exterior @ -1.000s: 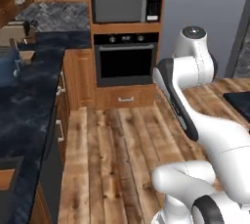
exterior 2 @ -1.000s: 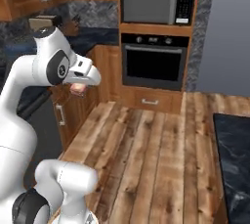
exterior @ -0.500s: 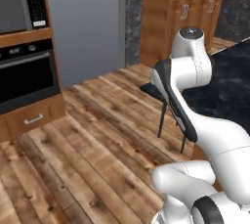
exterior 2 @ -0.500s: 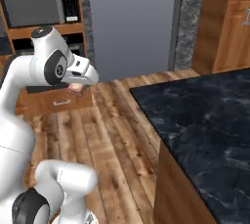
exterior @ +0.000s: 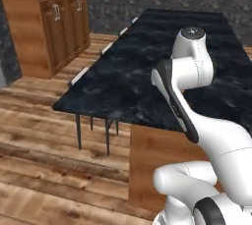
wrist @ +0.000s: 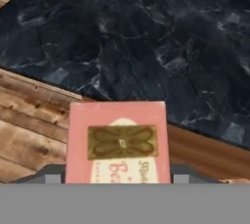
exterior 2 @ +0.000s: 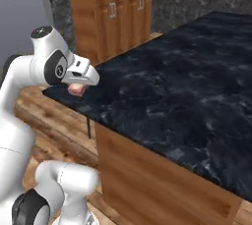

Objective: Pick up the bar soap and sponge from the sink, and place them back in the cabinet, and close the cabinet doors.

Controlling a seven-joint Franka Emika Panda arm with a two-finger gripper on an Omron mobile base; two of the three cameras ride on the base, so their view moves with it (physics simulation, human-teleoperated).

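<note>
Fingers (wrist: pixel 117 181) clamped on the bar soap (wrist: pixel 118 143), one dark tip on each side of it at the bottom of the hand view; the block sits square between them, pink face up, with a paler oval label and a brown-gold emblem in the middle. In the right base view the soap (exterior 2: pixel 77 88) shows as a small pinkish lump tucked under the white hand, fingers (exterior 2: pixel 78 87) mostly hidden behind the hand housing. Soap is in the air, not resting on anything. Right under and beyond it in the hand view: the edge of a dark marbled counter (wrist: pixel 161 37), with its wood side panel running along below that edge and wood plank floor (wrist: pixel 24 125) to the left. Right base view puts the hand just over the near corner of that counter (exterior 2: pixel 187 91), which is a long island with a brown wood base. Left base view shows the same counter (exterior: pixel 128 67) stretching away from the arm, stools (exterior: pixel 88 121) with thin dark legs pushed in along its left side, tall brown wood cabinets with small metal handles (exterior: pixel 59 17) against the far left wall, dark stone wall behind.
</note>
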